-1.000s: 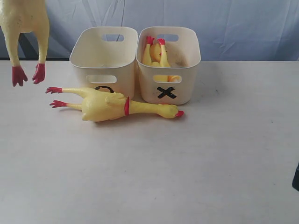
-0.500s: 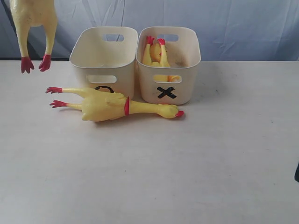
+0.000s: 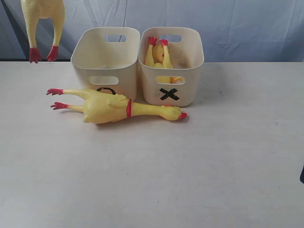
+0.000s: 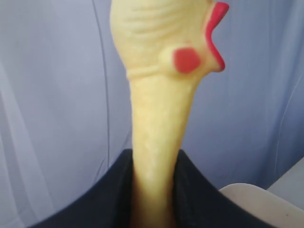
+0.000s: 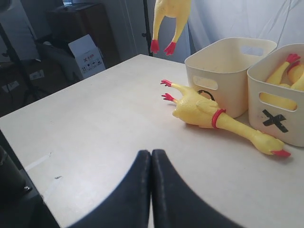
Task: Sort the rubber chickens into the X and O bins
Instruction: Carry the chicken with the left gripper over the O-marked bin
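Note:
One rubber chicken [image 3: 42, 16] hangs legs-down in the air, up and left of the O bin [image 3: 80, 59]. My left gripper [image 4: 154, 159] is shut on its neck [image 4: 159, 123], out of the exterior view. A second chicken [image 3: 114, 107] lies on the table in front of the O bin, hiding part of the O mark. A third chicken [image 3: 159, 54] stands feet-up inside the X bin [image 3: 190, 80]. My right gripper [image 5: 151, 153] is shut and empty, high over the table, away from the lying chicken [image 5: 204, 110].
The two bins stand side by side at the back of the white table [image 3: 190, 166], before a blue-grey curtain [image 3: 237, 28]. Beyond the table's far edge, the right wrist view shows a cardboard box [image 5: 85, 54] and dark stands.
The hanging chicken has moved right toward the O bin. The lying chicken, the bins and the right gripper have not moved.

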